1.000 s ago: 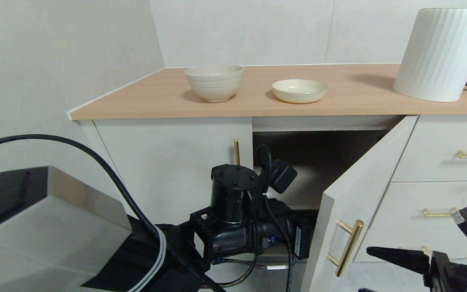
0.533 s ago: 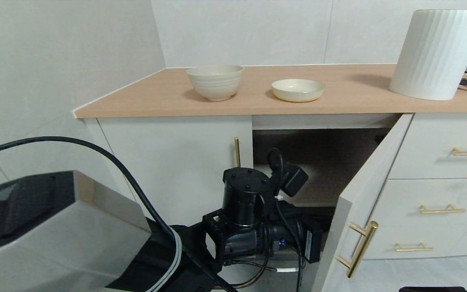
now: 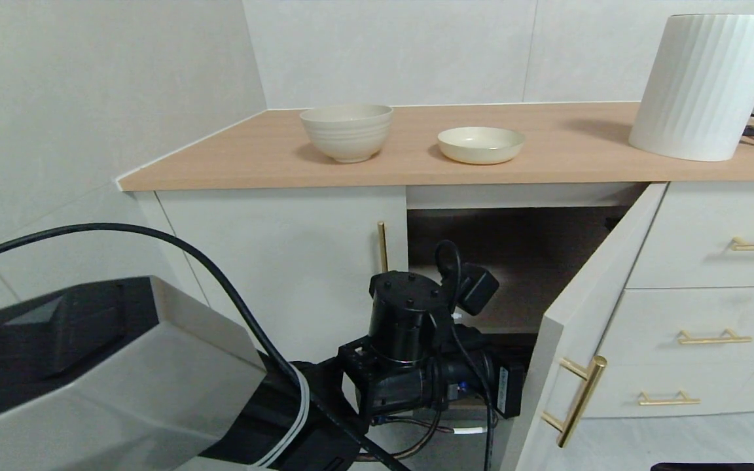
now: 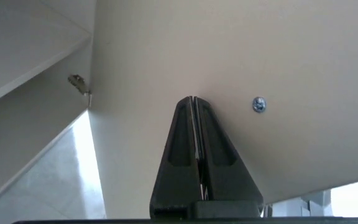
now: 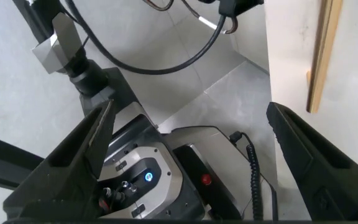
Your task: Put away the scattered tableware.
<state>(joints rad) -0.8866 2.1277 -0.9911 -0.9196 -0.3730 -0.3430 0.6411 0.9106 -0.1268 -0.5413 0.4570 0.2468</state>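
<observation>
Cream ribbed bowl (image 3: 347, 133), shallow glossy dish (image 3: 480, 144), woodgrain counter (image 3: 586, 150), perhaps laminate

Centre frame, the cabinet opening (image 3: 521, 248) is free in its upper part; the left arm (image 3: 416, 340) crowds its lower left corner; the open door (image 3: 586, 307) juts out along its right side. Above, bare countertop (image 3: 580, 147) lies between the shallow dish (image 3: 480, 144) and the ribbed white cylinder (image 3: 707, 85); the bowl (image 3: 347, 133) stands left of the dish.

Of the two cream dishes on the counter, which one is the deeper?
The ribbed bowl, the left one of the two. Its sides rise tall and rounded, while the shallow dish to its right is low and nearly flat.
</observation>
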